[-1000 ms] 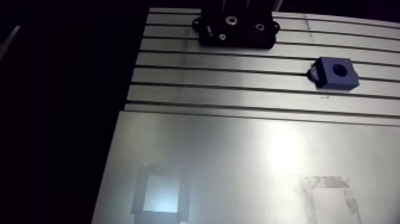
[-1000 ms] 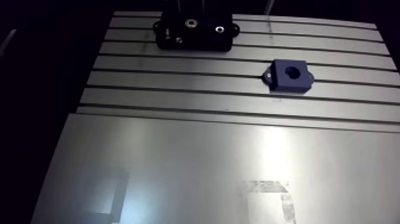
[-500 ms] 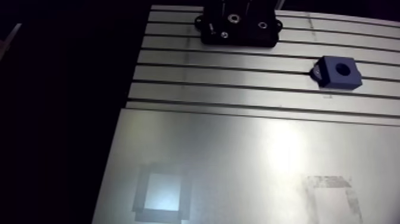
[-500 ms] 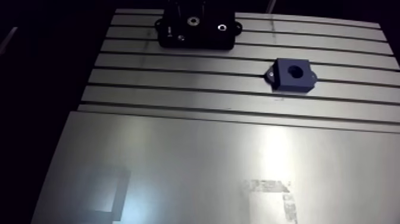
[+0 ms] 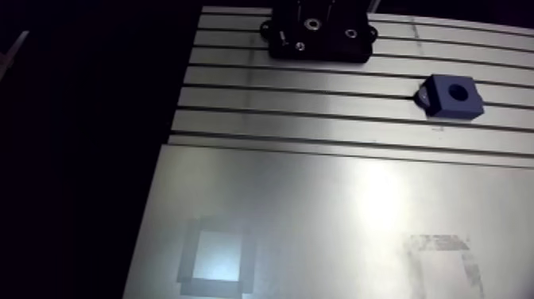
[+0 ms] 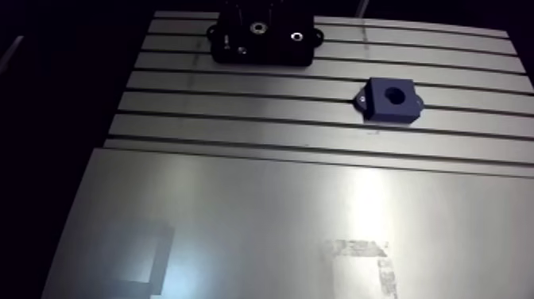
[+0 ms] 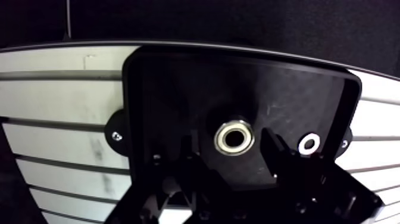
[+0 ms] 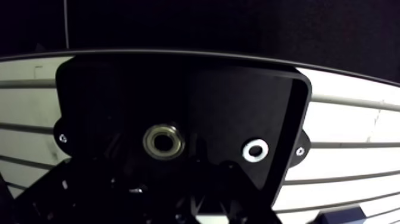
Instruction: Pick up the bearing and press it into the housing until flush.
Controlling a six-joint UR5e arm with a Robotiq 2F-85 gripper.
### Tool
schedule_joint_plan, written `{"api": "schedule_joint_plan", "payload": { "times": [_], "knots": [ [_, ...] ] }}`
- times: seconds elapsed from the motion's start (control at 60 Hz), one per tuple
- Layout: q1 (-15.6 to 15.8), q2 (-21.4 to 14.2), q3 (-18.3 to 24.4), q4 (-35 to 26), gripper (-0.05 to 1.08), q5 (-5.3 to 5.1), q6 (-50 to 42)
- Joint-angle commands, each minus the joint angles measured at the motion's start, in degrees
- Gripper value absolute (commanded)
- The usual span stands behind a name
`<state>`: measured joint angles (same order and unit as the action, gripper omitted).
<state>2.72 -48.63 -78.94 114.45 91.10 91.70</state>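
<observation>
A black fixture plate [image 7: 178,89] lies at the far end of the slotted table [image 5: 302,103]. A silver bearing [image 7: 234,137] sits in a seat near the plate's middle. My gripper [image 7: 232,150] hangs straight over it, open, with one dark finger on each side of the bearing and a gap to both. A second, smaller silver ring [image 7: 309,143] sits in the plate beside the right finger. The blue housing [image 5: 454,96], a block with a round bore on top, stands on the table to the right of the plate, apart from it.
A smooth metal sheet [image 5: 334,215] covers the near half of the table. It bears a square tape outline [image 5: 214,256] at near left and a worn square mark [image 5: 441,253] at near right. The table's left edge drops into darkness.
The whole arm view shifted a little at first, so the camera moved with the arm. The fixture plate, bearing and housing stay where they were.
</observation>
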Motion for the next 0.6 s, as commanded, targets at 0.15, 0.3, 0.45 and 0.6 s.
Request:
{"api": "schedule_joint_plan", "payload": {
  "times": [0.15,0.3,0.45,0.6],
  "knots": [
    [-0.2,0.1,0.0,0.1,0.4,0.09,0.0],
    [-0.2,0.2,-0.1,0.2,0.4,0.09,0.1],
    [-0.1,0.4,-0.2,0.2,0.4,0.09,0.1],
    [-0.1,0.4,-0.4,0.2,0.4,0.09,0.1]
  ]
}}
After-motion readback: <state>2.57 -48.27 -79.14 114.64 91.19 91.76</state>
